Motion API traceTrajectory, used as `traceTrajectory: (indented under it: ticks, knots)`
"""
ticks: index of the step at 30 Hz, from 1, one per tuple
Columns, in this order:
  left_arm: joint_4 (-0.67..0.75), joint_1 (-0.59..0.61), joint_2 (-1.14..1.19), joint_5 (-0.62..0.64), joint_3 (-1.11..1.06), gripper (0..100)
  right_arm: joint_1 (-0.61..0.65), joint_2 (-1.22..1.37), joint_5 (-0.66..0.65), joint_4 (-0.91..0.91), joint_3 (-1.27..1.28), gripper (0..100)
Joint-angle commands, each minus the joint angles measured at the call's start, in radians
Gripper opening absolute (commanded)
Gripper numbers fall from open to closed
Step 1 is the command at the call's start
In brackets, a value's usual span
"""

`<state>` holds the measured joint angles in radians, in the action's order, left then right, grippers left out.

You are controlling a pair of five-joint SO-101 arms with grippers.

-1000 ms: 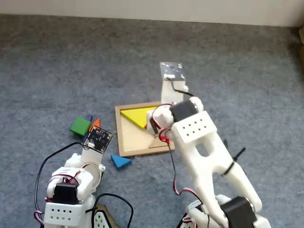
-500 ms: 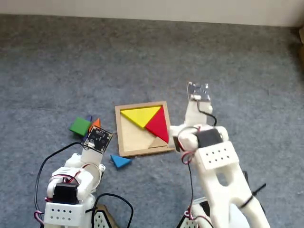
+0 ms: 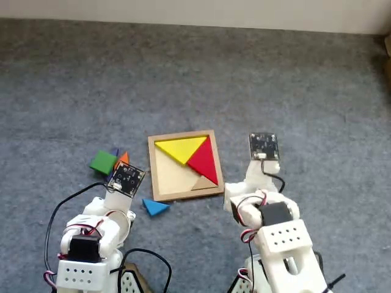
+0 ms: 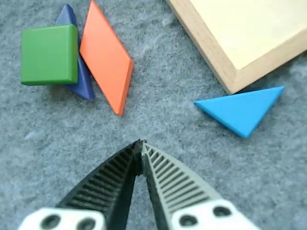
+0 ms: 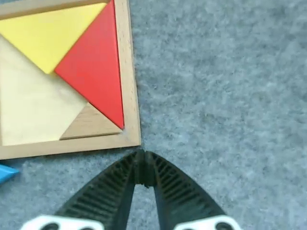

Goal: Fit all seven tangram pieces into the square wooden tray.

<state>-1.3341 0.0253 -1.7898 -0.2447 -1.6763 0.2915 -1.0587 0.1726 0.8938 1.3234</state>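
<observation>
Left hand (image 4: 140,143) pinched shut, empty, and nearest the orange parallelogram. Lt-blue triangle (image 4: 242,110): flat painted wood, just off the tray (image 4: 211,45) corner, long edge facing it. Right hand (image 5: 144,155) also shut, empty, at tray's opp. side. Yellow triangle (image 3: 180,149) and red triangle (image 3: 204,160) sit inside. Green square (image 4: 48,53) lies farther off on fuzzy grey carpet (image 3: 305,91).

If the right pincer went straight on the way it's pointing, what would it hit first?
Probably the near corner of the wooden tray, right ahead of the shut right pincer. Depth is unclear, so it might press into the carpet just before the rim.
</observation>
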Motion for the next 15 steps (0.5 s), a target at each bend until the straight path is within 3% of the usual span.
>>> traceTrajectory:
  ticks: [1,15]
  knots:
    - [-0.005,0.004,-0.031,0.008,-0.019,1,-0.010,-0.085,-0.011,-0.019,0.022,0.4]
    - [-0.005,0.002,-0.031,0.008,-0.019,1,-0.010,-0.427,-0.006,-0.019,0.260,0.4]
